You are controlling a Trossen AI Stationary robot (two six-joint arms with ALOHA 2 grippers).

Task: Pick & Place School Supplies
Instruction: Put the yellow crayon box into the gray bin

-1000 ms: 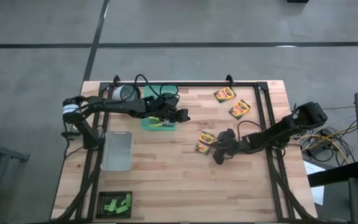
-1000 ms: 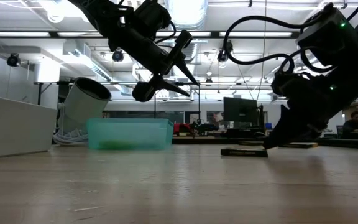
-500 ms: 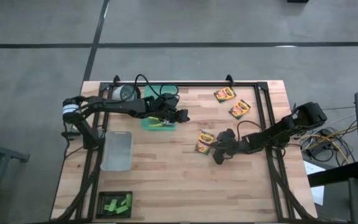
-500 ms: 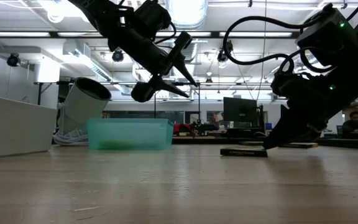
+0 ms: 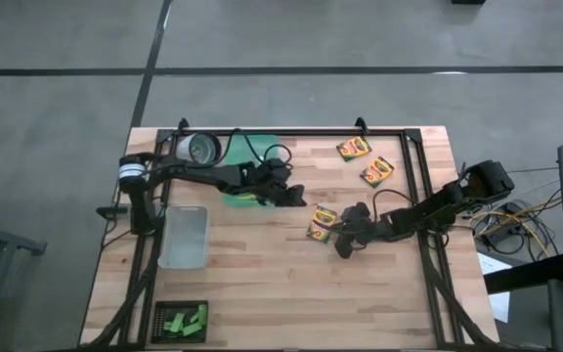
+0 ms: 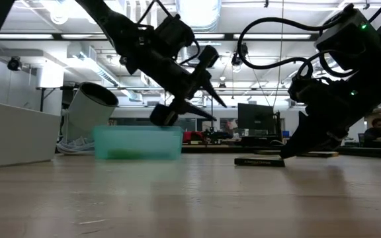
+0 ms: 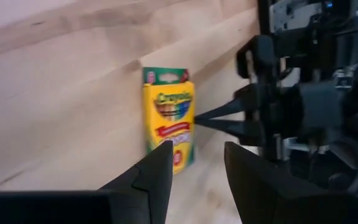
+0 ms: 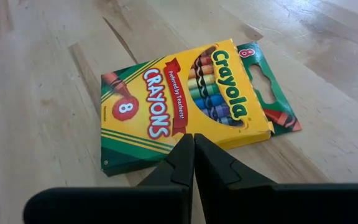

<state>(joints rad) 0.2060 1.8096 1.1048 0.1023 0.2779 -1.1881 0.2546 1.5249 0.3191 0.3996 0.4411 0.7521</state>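
Here, the left gripper [image 5: 293,196] hangs above the table with its fingers spread and empty, just beside the teal tray [image 5: 235,195]; right of it a crayon box [image 5: 322,222] lies flat, the right gripper [image 5: 338,238], fingers pressed together, at its edge

Three yellow crayon boxes lie flat on the wooden table. One crayon box [image 5: 323,222] is near the middle, a little tilted. The other two boxes [image 5: 354,149] [image 5: 377,171] sit close together near the far edge. Green blocks [image 5: 184,320] sit at the near left corner.
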